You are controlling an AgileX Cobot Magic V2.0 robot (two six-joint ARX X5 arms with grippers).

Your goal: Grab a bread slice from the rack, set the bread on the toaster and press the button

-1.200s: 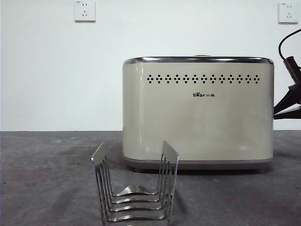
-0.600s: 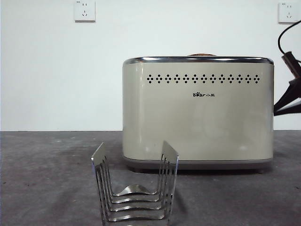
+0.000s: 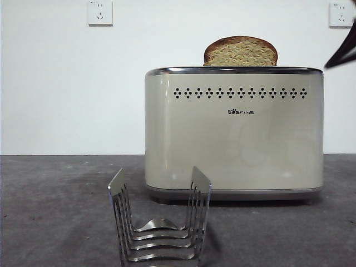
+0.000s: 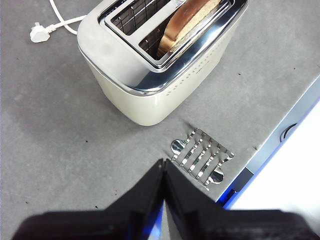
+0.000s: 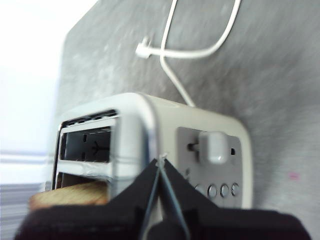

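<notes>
Now the slice of bread stands in the toaster, and the right gripper, clenched and empty, has pressed the lever and is moving away.

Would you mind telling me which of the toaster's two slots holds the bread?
The slot on the logo side holds the slice of bread; the other slot shows only bare wire grille.

The right tool has its 2 black jaws pressed together, tips just to the right of the toaster at its chrome rim. The slice of bread sits in the toaster's nearer slot; the other slot is empty. On the toaster's end panel are a pale lever and 4 round buttons. Beyond the toaster, a white cable lies on the grey bench.
</notes>
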